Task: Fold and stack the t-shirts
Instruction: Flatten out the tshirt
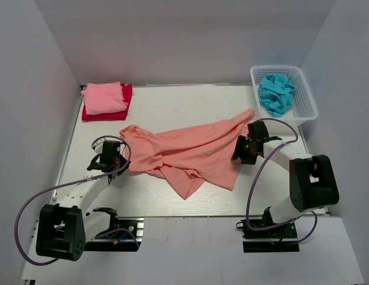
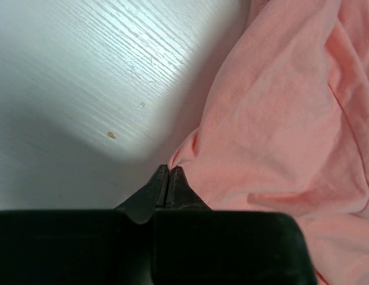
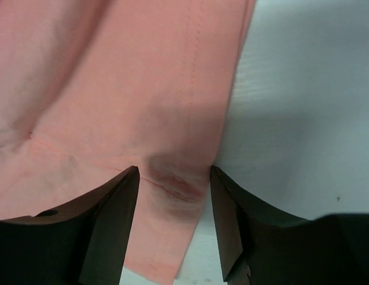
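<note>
While left claw (image 2: pixel 168 168) grips salmon t-shirt (image 1: pixel 190 155) edge | right claw (image 3: pixel 173 172) released, straddling hem

Large salmon-orange t-shirt (image 1: pixel 190 151) lies crumpled, loosely spread.

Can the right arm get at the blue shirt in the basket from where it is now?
Probably yes. The blue shirt lies in the open-topped basket just beyond the right gripper, on its side, nothing between. The gripper is open, straddling the hem of the salmon shirt, so it can lift away.
</note>
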`<state>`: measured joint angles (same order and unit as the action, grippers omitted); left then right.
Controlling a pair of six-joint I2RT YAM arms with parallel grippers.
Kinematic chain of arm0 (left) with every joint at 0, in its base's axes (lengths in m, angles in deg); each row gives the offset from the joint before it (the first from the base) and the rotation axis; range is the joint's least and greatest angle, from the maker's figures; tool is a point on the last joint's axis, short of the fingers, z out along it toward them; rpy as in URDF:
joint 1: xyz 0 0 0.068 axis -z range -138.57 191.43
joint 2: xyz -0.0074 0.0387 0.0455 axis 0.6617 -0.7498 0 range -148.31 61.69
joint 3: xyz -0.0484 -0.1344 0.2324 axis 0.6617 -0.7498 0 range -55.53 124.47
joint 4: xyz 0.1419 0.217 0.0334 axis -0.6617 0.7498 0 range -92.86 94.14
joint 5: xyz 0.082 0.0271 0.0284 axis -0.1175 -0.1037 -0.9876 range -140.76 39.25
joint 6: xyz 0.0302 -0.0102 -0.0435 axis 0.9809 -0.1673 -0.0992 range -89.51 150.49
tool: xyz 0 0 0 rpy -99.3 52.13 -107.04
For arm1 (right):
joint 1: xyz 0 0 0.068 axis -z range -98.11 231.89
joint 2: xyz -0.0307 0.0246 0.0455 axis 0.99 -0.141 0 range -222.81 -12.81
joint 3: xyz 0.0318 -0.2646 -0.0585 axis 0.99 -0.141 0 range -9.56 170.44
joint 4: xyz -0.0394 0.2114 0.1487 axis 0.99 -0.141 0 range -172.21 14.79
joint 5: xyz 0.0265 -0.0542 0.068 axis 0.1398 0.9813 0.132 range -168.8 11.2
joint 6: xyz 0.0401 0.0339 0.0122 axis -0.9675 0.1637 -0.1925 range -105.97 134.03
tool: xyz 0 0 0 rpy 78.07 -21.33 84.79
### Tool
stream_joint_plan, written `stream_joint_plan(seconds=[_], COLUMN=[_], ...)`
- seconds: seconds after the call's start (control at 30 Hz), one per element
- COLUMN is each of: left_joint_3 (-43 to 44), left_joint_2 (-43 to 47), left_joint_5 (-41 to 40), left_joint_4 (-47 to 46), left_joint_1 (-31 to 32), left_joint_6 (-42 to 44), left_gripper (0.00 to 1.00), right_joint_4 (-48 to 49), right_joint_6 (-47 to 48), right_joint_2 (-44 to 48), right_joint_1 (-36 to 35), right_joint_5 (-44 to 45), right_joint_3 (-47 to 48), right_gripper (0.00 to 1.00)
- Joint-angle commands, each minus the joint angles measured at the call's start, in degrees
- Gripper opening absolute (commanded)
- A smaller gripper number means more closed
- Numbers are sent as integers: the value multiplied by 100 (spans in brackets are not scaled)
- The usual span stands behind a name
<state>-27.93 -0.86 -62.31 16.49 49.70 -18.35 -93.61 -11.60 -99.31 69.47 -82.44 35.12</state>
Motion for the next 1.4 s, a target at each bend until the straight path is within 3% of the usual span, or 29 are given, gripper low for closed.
stream_joint_plan(seconds=[0.0, 0.03, 0.07, 0.17, 0.47, 0.67, 1.0, 1.17, 1.37], left_joint_3=[211, 272, 273, 430, 1264, 2177, 4297, 5053, 6231], left_joint_2=[234, 234, 286, 287, 1015, 1709, 1816, 1965, 2018], left_joint_5=[-93, -93, -93, -93, 13, -74, -1191, -1192, -1130], left_joint_4=[148, 148, 148, 200, 517, 517, 465, -107, -55], left_joint_1=[16, 16, 16, 16, 16, 16, 16, 16, 16], left_joint_6=[137, 138, 138, 191, 357, 516, 831, 1438, 1904], left_gripper=[0, 0, 0, 0, 0, 0, 0, 0, 0], right_joint_4=[336, 397, 389, 406, -120, -498, -868, -850, -815], right_joint_6=[-30, -56, -74, -162, 22, 338, 963, 1323, 1631], right_joint_2=[-235, -262, -297, -289, 1203, 2381, 2998, 3156, 3595], right_joint_1=[-32, -32, -32, -32, -67, -32, -23, -14, -32], right_joint_5=[-137, -128, -120, -23, 320, 767, 1954, 2069, 2061], right_joint_3=[-4, 22, 40, 128, 505, 1349, 3274, 4221, 4839], right_gripper=[57, 56, 35, 0, 0, 0, 0, 0, 0])
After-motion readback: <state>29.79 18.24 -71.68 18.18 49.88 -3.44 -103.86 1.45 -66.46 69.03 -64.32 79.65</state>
